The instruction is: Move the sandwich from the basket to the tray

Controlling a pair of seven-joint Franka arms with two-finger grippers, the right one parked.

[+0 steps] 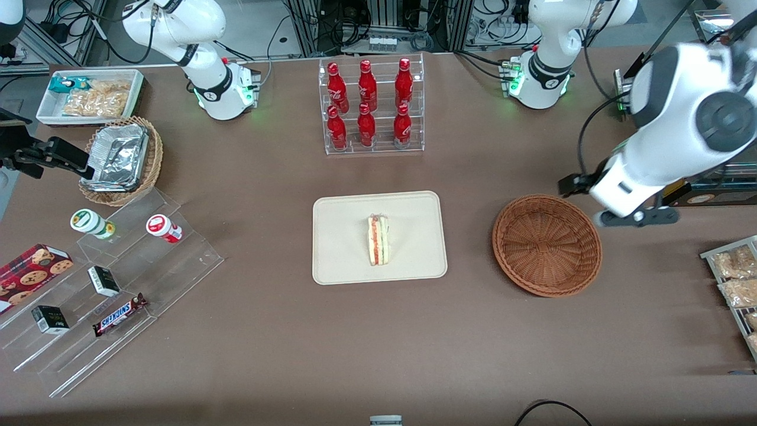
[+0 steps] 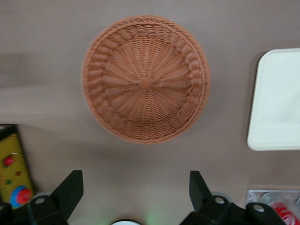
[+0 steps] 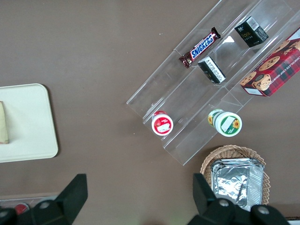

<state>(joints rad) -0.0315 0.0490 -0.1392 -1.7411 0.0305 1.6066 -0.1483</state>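
Brown tabletop, and the sandwich (image 1: 378, 240) already sits on the tray (image 1: 343, 260)! Basket (image 1: 547, 245) empty; the gripper (image 2: 136, 197) hovers above it, fingers spread, holding nothing — job looks done.

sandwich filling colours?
White, red and green layers on the sandwich, on the tray; front view shows it best.

A brown bench (image 1: 266, 331) fills the scene under even light. At its edge farthest from the front camera, above the bottle rack (image 1: 371, 106), stand metal frames (image 1: 378, 23) hung with black cables (image 1: 331, 26).
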